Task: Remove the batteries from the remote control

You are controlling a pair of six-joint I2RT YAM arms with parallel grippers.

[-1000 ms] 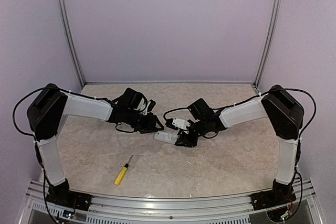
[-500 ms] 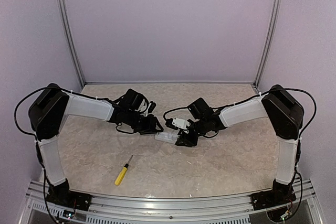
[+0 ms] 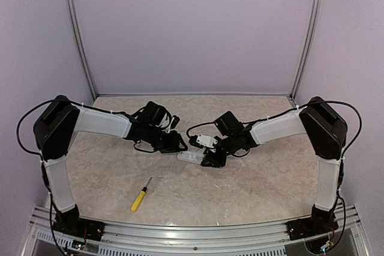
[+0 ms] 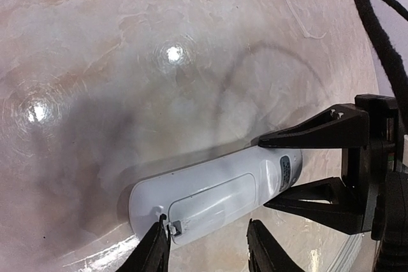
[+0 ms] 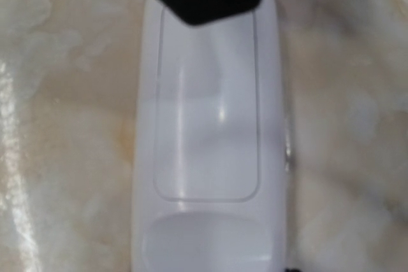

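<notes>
Top view of a marbled beige table (image 3: 258, 178) with my two arms reaching inward from either side. The remote control (image 3: 189, 156), a slim white bar, lies flat near the table's centre, between my claws.

My right claw (image 3: 210, 159) is at the remote's 3 o'clock end. From the left wrist camera, the right claw (image 4: 264, 171) has one black finger on each long edge of the remote control (image 4: 210, 192), pinching it just beside a dark mark (image 4: 285, 173).

My left claw (image 3: 171, 142) sits at the remote's 10 o'clock. In its own camera the left claw (image 4: 205, 234) is partly open at the 6 o'clock edge of the view. One fingertip (image 4: 159, 240) touches the end of the battery cover (image 4: 207, 202). The other hangs apart from the remote, over the table.

The right wrist camera is blurred and filled by the remote control (image 5: 210, 221), back face up. The outline of the battery cover (image 5: 207, 132) is shut and flush, so the batteries are hidden. A black shape overlaps the cover at 12 o'clock.

A yellow-handled screwdriver (image 3: 140, 197) lies well apart, at 7 o'clock from the remote.
</notes>
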